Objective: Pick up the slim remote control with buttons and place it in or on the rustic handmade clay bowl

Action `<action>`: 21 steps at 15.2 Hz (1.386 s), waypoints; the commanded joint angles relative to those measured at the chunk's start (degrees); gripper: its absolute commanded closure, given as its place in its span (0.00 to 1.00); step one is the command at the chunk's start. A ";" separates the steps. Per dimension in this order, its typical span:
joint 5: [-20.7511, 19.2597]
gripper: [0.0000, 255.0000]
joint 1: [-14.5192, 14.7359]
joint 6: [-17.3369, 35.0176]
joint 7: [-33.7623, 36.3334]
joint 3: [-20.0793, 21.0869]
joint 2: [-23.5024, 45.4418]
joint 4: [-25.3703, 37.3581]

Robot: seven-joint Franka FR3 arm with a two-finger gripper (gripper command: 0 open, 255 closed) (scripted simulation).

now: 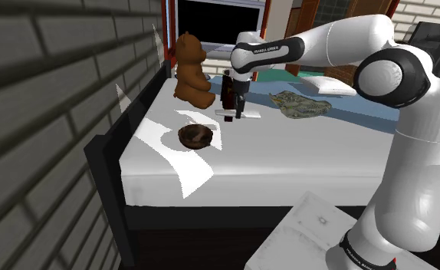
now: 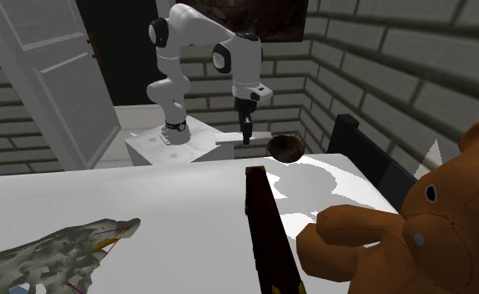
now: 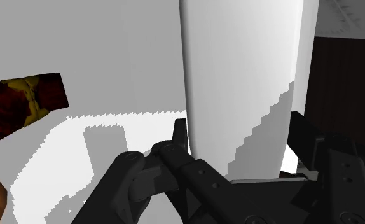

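- The slim white slab-shaped remote control (image 2: 228, 139) was clasped crosswise between the fingers of the all-black gripper (image 3: 238, 130). The fingers stood at a narrow spread, set by the remote's width, and its long body ran out past them on both sides.
- The remote appeared to hang level, a little above the white bed (image 1: 303, 153), not resting on it.
- The rough, dark brown clay bowl (image 1: 199, 142) sat empty on the bed, near the remote, on the side toward the shoulder view's left and nearer the stand (image 1: 310, 230).
- Step in hand, as I judged it: the pick was made and the carry to the bowl was due.
- The next move called for shifting the gripper over the bowl, lowering it, and then parting the fingers. The remote looked longer than the bowl is wide, so it would likely lie across the rim.
- Count: one remote, one bowl.
- Also on the bed, one each:
  - a brown teddy bear (image 1: 192, 73)
  - a crumpled grey-green mottled thing (image 1: 303, 103)
  - a long dark red-and-black bar with yellow marks (image 2: 261, 221), lying beside the bear.
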 commanded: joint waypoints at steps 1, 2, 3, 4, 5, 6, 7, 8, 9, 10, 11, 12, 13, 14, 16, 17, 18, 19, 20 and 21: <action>-0.04 1.00 0.04 -1.57 0.11 0.02 -0.14 1.43; -0.06 1.00 0.03 -2.32 0.12 0.01 -0.20 2.11; -0.07 1.00 0.02 -3.07 0.12 0.00 -0.25 2.81; -0.08 1.00 0.02 -3.37 0.13 -0.01 -0.28 3.08; -0.06 1.00 0.68 -3.73 1.26 0.43 0.51 4.23; -0.05 1.00 1.35 -4.12 2.38 0.86 1.35 5.46; -0.03 1.00 2.01 -4.54 3.48 1.28 2.25 6.77; -0.02 1.00 2.65 -5.01 4.58 1.69 3.20 8.19; -0.01 1.00 3.30 -5.51 5.66 2.08 4.23 9.71; 0.00 1.00 3.95 -6.05 6.72 2.46 5.31 11.34; 0.00 1.00 4.59 -6.64 7.77 2.82 6.47 13.09; 0.01 1.00 5.22 -7.29 8.81 3.18 7.71 14.96; 0.01 1.00 5.85 -7.99 9.83 3.51 9.02 16.98; 0.02 1.00 6.48 -8.76 10.84 3.84 10.43 19.15; 0.02 1.00 7.72 -10.55 12.82 4.44 13.55 24.05; 0.03 1.00 8.66 -12.25 14.33 4.88 16.37 28.56; 0.03 1.00 8.72 -11.38 14.32 4.86 16.21 27.54; 0.03 1.00 8.75 -10.53 14.32 4.85 16.08 26.56; 0.02 1.00 8.78 -9.69 14.32 4.86 15.97 25.61; 0.02 1.00 8.80 -8.87 14.32 4.86 15.88 24.70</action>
